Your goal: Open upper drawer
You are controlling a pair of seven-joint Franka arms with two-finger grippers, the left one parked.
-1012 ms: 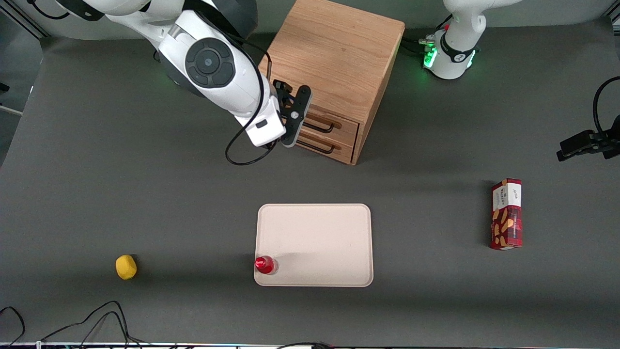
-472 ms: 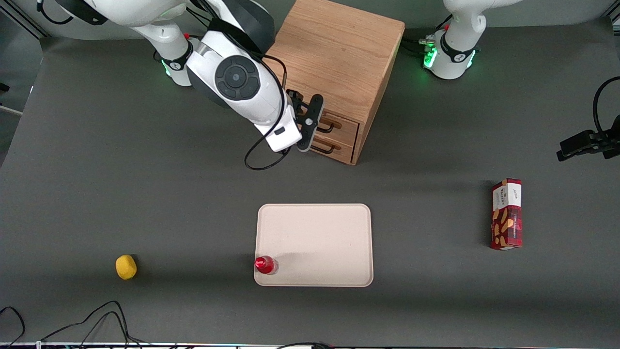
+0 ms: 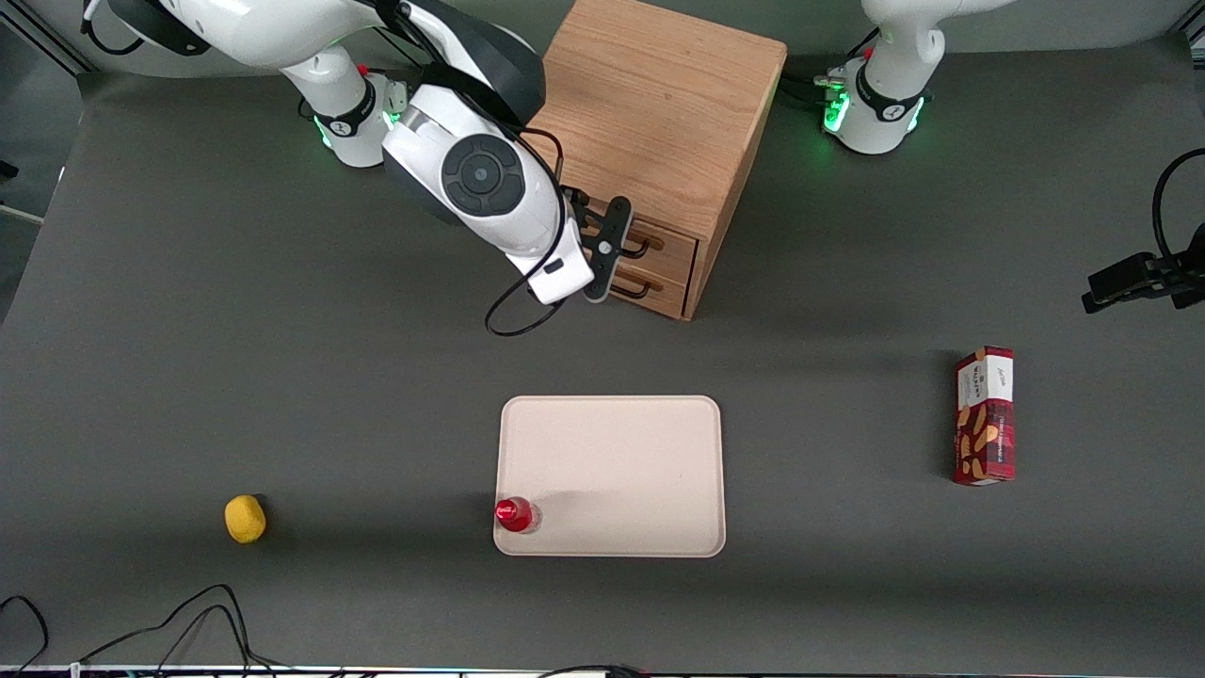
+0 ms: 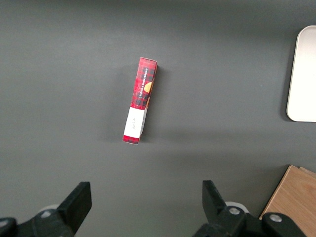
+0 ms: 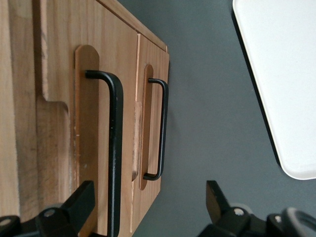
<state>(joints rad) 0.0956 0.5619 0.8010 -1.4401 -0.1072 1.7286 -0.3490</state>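
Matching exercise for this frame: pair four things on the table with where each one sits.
1. gripper
2. red bottle
3. yellow ball
4. snack box

A. toward the parked arm's end of the table
B. open, in front of the upper drawer
C. toward the working arm's end of the table
D. on a corner of the tray

Pairs: 1-B, 2-D, 3-C, 4-A

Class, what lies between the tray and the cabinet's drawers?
Only bare grey tabletop separates the tray from the cabinet; front view shows it. The open hand sits at the upper drawer.

White arm, black pincer, looping black cable
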